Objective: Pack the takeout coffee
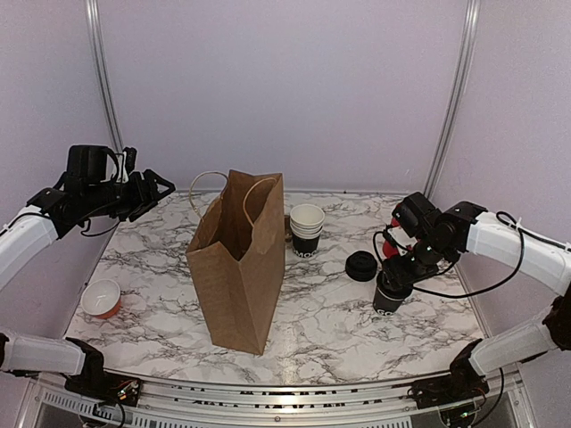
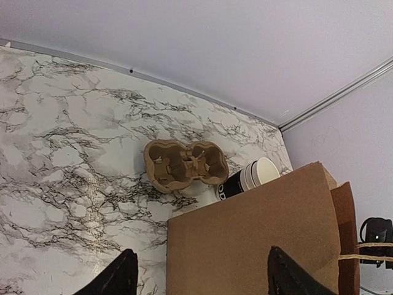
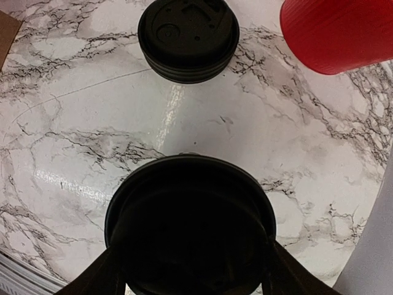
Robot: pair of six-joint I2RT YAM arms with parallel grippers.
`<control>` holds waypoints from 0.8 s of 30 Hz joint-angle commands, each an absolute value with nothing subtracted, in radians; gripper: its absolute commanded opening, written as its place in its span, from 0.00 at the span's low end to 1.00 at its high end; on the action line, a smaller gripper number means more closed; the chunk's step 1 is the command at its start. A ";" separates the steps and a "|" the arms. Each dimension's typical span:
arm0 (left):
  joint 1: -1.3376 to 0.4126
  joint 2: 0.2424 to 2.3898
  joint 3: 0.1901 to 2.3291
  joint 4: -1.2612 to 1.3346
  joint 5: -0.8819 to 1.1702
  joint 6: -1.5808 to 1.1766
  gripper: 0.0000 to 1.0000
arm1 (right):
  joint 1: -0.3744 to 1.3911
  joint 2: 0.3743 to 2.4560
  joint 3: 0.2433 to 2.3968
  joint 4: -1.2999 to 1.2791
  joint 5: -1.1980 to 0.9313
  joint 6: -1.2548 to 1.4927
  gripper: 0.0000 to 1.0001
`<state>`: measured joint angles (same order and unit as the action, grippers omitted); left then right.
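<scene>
Your right gripper [image 3: 191, 258] straddled the takeout coffee [image 1: 387, 301], which stood near the right edge of the surface, well apart from the paper bag [image 1: 236, 267] in the middle. The fingers sat against the sides just under the lid, but I could not tell whether they had bitten or were only touching. That was your first risk. If the hold was on the lid's rim rather than the cup wall, a lift could have popped the lid off and left the cup behind. A hard squeeze could have buckled the paper wall instead. The loose black lids [image 1: 361, 266] lay just beside the cup toward the bag, and the red cup [image 3: 334, 34] stood close behind it toward the far edge. A low or wide swing would likely have knocked either one. The bag was the bigger worry. Its mouth looked pinched and creased, its handles [image 1: 258, 193] stood up over the opening, and nothing braced it. Your left gripper [image 2: 202, 270] hung spread and empty, raised above the far left corner and clear of the bag. A cup clipping the rim or a handle could have tipped the bag or folded its mouth shut.
</scene>
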<state>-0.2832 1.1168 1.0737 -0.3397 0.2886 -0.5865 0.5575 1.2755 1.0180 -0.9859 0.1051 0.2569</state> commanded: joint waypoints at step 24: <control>-0.276 1.113 1.058 -0.315 0.323 -0.574 0.73 | 0.556 1.268 1.427 -1.104 -0.041 0.249 0.66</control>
<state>-0.2821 1.1172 1.0718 -0.3397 0.3046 -0.5858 0.5568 1.2846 1.3369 -1.0882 0.0280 0.2573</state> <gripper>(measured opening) 0.725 0.663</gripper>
